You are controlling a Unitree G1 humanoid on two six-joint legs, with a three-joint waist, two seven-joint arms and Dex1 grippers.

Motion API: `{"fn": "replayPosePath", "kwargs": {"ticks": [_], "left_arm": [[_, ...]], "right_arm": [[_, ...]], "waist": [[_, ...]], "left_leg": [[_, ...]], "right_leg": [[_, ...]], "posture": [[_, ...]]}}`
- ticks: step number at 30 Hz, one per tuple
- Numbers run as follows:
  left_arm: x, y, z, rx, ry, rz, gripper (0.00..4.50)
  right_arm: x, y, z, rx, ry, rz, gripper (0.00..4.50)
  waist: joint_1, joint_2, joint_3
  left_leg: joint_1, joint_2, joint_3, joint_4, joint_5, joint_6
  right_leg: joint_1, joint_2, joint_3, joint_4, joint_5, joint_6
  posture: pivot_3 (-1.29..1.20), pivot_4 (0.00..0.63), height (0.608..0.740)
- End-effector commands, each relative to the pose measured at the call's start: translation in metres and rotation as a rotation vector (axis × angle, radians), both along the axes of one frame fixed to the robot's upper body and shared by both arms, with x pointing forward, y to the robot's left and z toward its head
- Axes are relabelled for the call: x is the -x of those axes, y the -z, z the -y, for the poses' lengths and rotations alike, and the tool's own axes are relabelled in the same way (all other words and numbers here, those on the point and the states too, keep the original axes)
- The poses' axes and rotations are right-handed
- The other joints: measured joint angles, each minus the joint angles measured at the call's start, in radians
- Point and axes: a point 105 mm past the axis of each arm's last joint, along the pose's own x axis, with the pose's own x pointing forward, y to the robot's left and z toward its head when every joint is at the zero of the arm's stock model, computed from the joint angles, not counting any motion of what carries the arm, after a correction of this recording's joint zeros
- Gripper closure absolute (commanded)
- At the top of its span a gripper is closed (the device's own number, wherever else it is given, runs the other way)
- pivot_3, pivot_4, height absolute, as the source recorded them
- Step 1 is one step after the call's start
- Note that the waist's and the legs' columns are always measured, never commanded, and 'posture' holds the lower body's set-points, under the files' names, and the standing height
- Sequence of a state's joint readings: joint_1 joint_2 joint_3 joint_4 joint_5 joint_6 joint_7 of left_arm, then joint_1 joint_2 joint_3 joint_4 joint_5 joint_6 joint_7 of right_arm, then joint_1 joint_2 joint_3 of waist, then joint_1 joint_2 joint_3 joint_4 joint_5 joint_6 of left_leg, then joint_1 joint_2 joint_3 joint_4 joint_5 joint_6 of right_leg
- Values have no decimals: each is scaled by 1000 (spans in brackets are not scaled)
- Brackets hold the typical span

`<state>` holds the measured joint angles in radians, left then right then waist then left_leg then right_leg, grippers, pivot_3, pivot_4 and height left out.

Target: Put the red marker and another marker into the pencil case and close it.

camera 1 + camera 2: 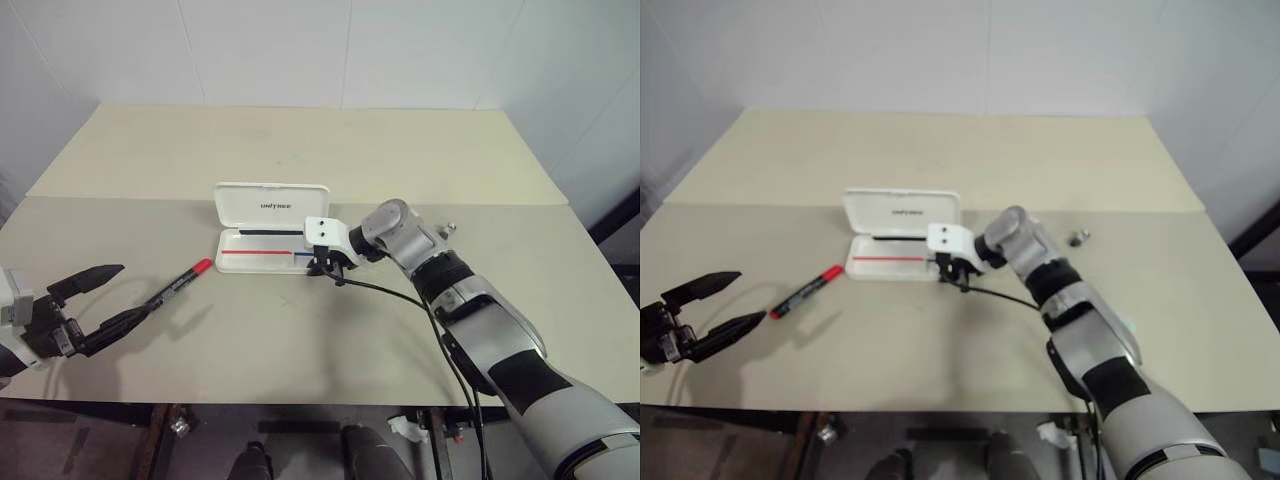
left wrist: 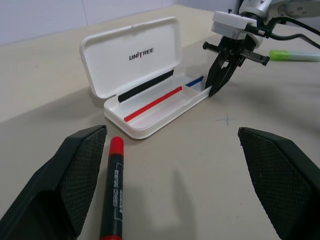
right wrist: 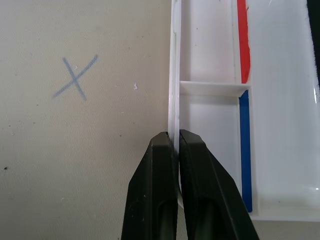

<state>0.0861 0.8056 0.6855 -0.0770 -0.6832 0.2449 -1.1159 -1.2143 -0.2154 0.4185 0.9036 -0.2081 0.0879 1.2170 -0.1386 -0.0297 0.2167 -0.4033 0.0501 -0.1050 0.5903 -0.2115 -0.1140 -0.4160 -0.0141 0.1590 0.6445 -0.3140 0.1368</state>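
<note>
The pencil case lies open in the middle of the tabletop, its long axis running left to right and its lid standing up on the far side. The right gripper has its jaws clenched on the near wall of the tray at its right end. The red marker lies left of the case, slanted, its red cap pointing far-right toward it. The left gripper hovers just left of it, jaws released. The green marker lies right of the case.

"UNITREE" on the pencil case lid
</note>
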Motion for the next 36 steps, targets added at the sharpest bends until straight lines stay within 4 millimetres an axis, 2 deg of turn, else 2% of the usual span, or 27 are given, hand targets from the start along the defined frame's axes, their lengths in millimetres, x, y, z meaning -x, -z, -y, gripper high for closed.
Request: {"fn": "replayPosePath", "kwargs": {"ticks": [1, 7, 11, 14, 19, 27, 36], "left_arm": [[0, -8, 5, -4, 33, 48, 0], [-6, -5, 8, 6, 56, 47, 0], [-12, -3, 11, 12, 78, 51, 0], [-17, -3, 13, 15, 94, 56, 0], [-23, -3, 15, 21, 127, 62, 0], [-24, -4, 16, 45, 171, 93, 0], [4, 4, 14, 79, 363, -18, 0]], "right_arm": [[-4, -17, 8, -73, 29, 44, 4489], [0, -35, 14, -185, 76, 33, 4489], [12, -49, 21, -245, 76, 30, 4489], [22, -52, 28, -243, 75, 28, 4489], [55, -40, 50, -84, 0, 54, 4489], [70, -29, 55, 53, 16, 114, 4489], [90, -18, 51, 114, -9, 112, 4489]], "waist": [[1, 0, 0], [2, 0, 0], [-1, 0, 0], [2, 0, 0], [14, 0, 0], [8, 0, 0], [14, 0, 0]], "left_leg": [[0, 0, 0, 0, 0, 0], [0, 0, 0, 0, 0, 0], [0, 0, 0, 0, 0, 0], [0, 0, 0, 0, 0, 0], [-1, 0, 0, 0, 0, 0], [-1, 0, 1, 0, 0, 0], [-2, 0, 1, 0, 0, 0]], "right_leg": [[0, 0, 0, 0, 0, 0], [0, 0, 0, 0, 0, 0], [-1, 0, 0, 1, 0, 0], [-1, 0, 0, 1, 0, 0], [-1, 0, 0, -1, -1, 1], [-2, 0, 1, 0, -1, 0], [-3, 0, 1, 0, -2, 0]], "posture": [[0, 150, 740], [0, 150, 740], [0, 150, 740], [0, 150, 740], [0, 150, 740], [0, 150, 740], [0, 150, 740]]}}
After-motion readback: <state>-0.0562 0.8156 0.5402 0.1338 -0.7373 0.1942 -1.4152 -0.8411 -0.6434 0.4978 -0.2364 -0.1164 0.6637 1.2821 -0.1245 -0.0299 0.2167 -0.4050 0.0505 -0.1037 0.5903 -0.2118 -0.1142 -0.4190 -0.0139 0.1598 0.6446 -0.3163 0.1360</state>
